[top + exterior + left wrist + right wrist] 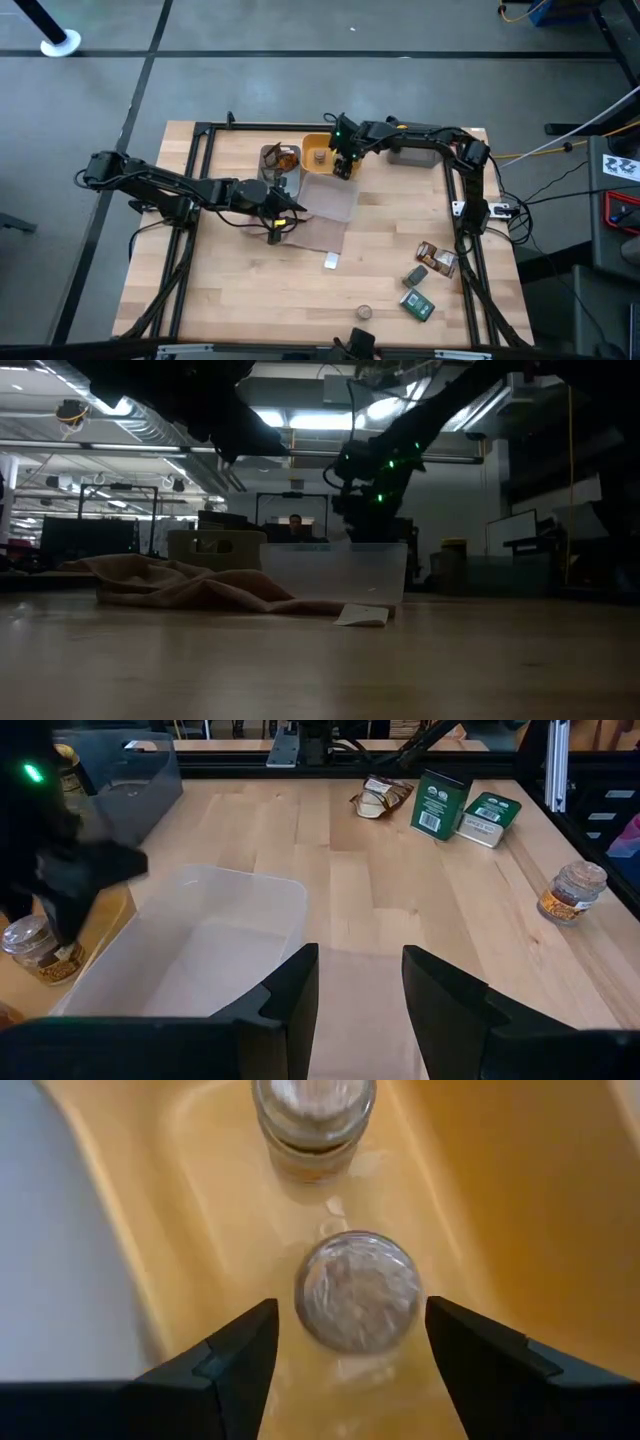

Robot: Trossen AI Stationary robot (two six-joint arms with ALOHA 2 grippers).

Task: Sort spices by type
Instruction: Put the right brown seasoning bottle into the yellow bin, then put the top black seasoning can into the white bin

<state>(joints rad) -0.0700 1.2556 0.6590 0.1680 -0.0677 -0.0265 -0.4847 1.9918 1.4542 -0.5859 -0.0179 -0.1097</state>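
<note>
My right gripper (pixel 345 165) (pixel 350 1345) hangs open over the yellow tray (pixel 312 142). Its fingers stand on either side of a round tan jar (pixel 357 1292) that stands upright on the tray floor, without touching it. A second jar (pixel 312 1115) stands just beyond. My left gripper (pixel 275 228) (pixel 360 985) is open above the beige cloth (pixel 318 236), beside the clear tray (pixel 200 945). Near the table's right edge lie brown foil packets (pixel 438 257), two green boxes (pixel 418 306) and a lone jar (pixel 364 313).
A grey tray (pixel 283 165) holding brown packets sits left of the yellow tray. The clear tray (pixel 328 196) lies between the two grippers. A small white packet (pixel 331 262) lies on the wood near the cloth. A black frame (pixel 200 135) borders the table.
</note>
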